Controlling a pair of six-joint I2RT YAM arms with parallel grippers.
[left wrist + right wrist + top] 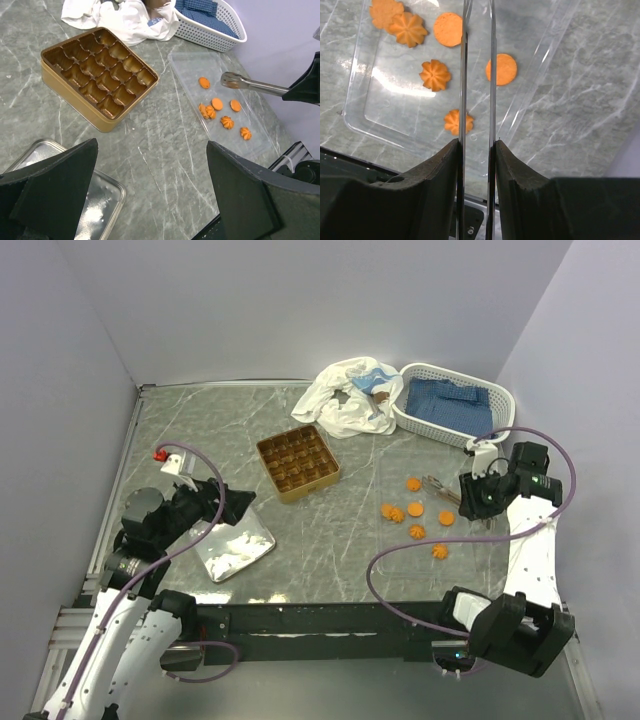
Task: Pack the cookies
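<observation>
Here, the right gripper [476, 145] pinches a pair of metal tongs [464, 75], its two fingers [445, 165] pressed against the outsides of the arms. The arms are squeezed near together but not touching. The right wrist view cuts the tongs' tips off at its top edge. The left wrist view shows them over the clear plastic tray [190, 62], to the right of the square tin [298, 462]. Whether they touch the tray cannot be told.

The cookies [435, 75] lie scattered in that tray, to the right of the tin and a little nearer the arms. Some are flat discs and some are ridged flowers. Two overlap, so the count is six or seven. From above the tray is almost invisible against the marbled table [330, 560].

The tin's compartments look empty. The left gripper [152, 150] stands spread wide, nothing between its jaws, over a steel tray [235, 545] left of the tin and nearer. Its fingers hide much of that tray. Beyond the tin to the right sit a crumpled white bag [350, 395] and a white basket [420, 420] holding blue cloth.
</observation>
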